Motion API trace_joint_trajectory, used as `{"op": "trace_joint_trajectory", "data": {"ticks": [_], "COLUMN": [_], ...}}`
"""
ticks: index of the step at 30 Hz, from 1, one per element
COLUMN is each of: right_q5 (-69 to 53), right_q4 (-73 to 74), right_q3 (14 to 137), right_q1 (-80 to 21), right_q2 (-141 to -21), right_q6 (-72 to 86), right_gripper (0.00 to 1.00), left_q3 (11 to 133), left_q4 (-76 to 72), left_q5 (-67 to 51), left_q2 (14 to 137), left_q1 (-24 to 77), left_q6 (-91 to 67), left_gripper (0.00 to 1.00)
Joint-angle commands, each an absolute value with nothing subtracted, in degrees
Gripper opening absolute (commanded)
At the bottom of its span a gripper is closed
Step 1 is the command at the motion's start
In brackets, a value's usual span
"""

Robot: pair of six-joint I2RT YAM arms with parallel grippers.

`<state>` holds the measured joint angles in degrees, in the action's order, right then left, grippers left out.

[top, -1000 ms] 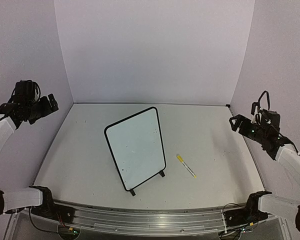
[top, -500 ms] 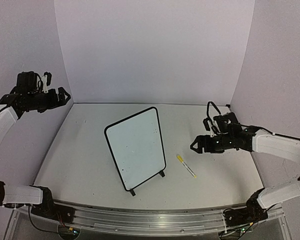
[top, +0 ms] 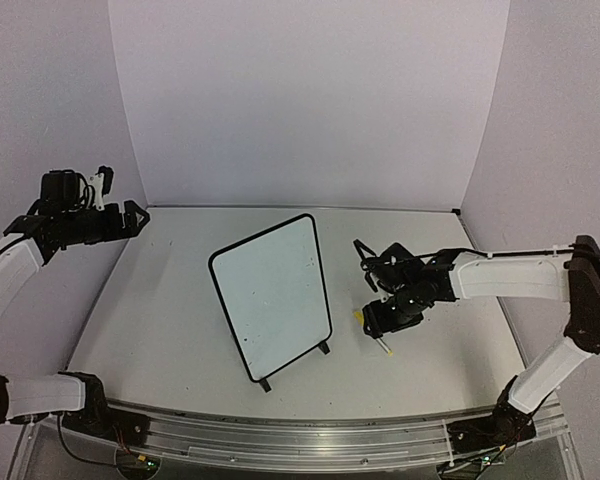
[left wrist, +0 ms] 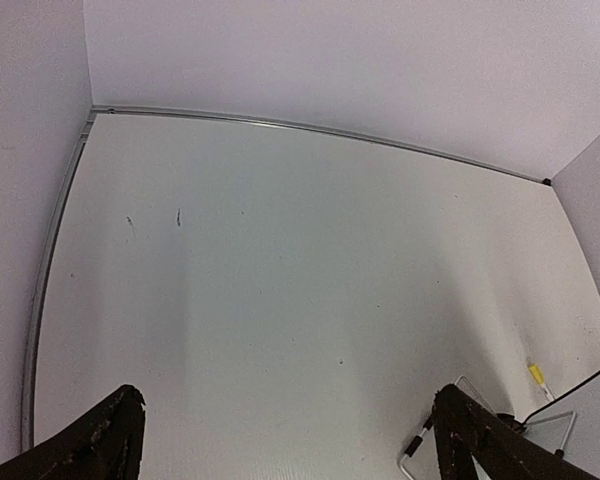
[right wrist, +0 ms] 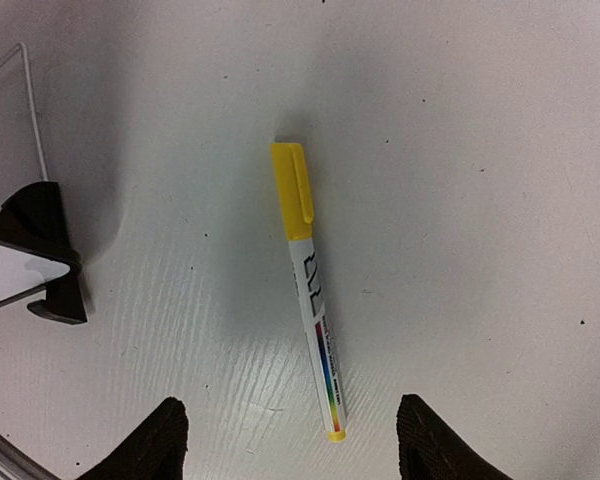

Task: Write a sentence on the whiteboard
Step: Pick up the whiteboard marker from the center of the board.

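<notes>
The whiteboard [top: 270,295] stands upright on its two black feet in the middle of the table, turned at an angle. Its face looks blank; no sentence shows on it. One foot and a corner show in the right wrist view [right wrist: 52,298], and an edge shows in the left wrist view [left wrist: 592,402]. A yellow-and-white marker pen [right wrist: 310,290] lies flat on the table right of the board. My right gripper [right wrist: 295,440] is open just above it, fingers either side of its rear end, and covers most of the marker in the top view [top: 385,318]. My left gripper [top: 132,214] is open and empty, high at the far left.
White walls close the table at the back and both sides. The whiteboard's wire stand [left wrist: 420,445] shows behind it in the left wrist view. A metal rail [top: 280,425] runs along the near edge.
My right arm has swung from the right wall in to the table's middle and come down over the marker. My left gripper has shifted a little to the right. The board and marker have not moved.
</notes>
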<state>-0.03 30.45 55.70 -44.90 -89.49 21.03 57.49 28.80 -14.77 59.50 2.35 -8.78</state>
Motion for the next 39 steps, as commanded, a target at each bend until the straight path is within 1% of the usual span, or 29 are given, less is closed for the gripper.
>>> {"op": "trace_joint_trajectory", "data": {"ticks": [1, 2, 7, 24, 29, 34, 39], "right_q5": [3.39, 3.73, 3.90, 3.44, 3.40, 3.81, 3.87], "right_q4": [33.76, 33.82, 33.85, 32.99, 31.89, 31.28, 30.45], "right_q3": [59.06, 59.43, 60.26, 59.74, 58.95, 58.42, 57.69], "right_q1": [-45.32, -45.34, -45.30, -45.31, -45.34, -45.31, -45.28], "right_q2": [-93.47, -94.22, -97.69, -101.66, -102.13, -101.78, -101.47], "right_q6": [22.14, 22.41, 23.93, 26.11, 26.44, 27.17, 27.53], "right_gripper": [0.63, 0.62, 0.49, 0.23, 0.19, 0.07, 0.07], "left_q3": [57.07, 56.98, 56.77, 56.30, 56.38, 56.66, 56.76], "left_q4": [26.01, 25.93, 25.67, 25.31, 25.40, 25.75, 26.00], "left_q5": [-16.25, -16.44, -17.43, -20.48, -20.80, -22.41, -22.53], "left_q2": [57.77, 57.72, 57.74, 58.66, 58.94, 59.38, 59.42], "left_q1": [2.51, 2.48, 2.53, 2.46, 2.53, 2.54, 2.53], "left_q6": [-7.75, -7.75, -7.93, -8.25, -8.30, -8.05, -7.91], "left_gripper": [0.99, 0.99, 0.99, 0.99, 0.99, 1.00, 0.99]}}
